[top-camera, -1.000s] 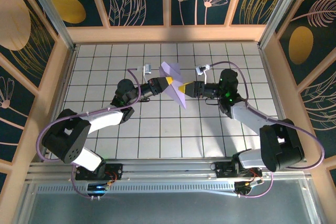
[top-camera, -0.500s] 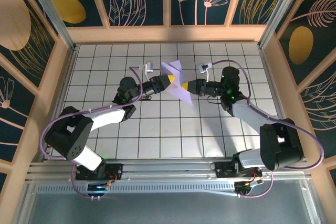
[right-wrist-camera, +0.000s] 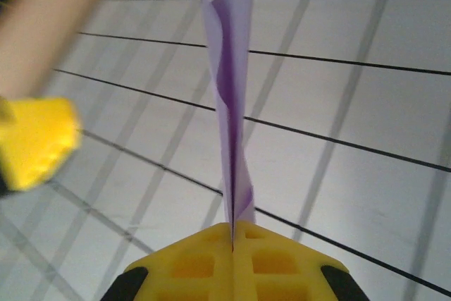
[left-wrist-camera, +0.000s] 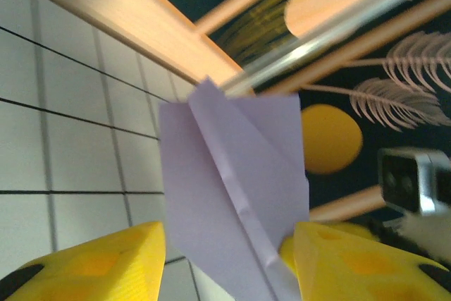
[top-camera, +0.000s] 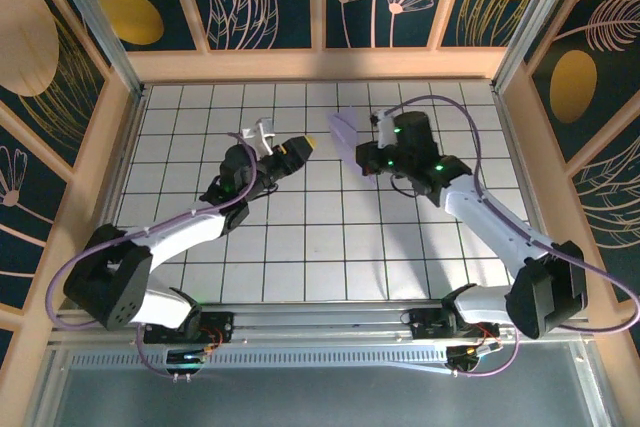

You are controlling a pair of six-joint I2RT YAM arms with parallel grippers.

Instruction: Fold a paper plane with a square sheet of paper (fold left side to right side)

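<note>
- Folding looks finished: the paper plane (top-camera: 345, 131) is a creased lavender dart, raised above the tabletop (top-camera: 300, 247).
- Right gripper (right-wrist-camera: 232, 234) is clamped on it.
- Left gripper (top-camera: 303, 146) has its jaws apart and holds nothing.
- Probably only the set-down is left.

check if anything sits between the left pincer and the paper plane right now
Nothing visible does. The left pincer is open and apart from the paper plane, with just air above the tiled table between them. The right pincer is shut on one end of the plane, on its other side.
</note>
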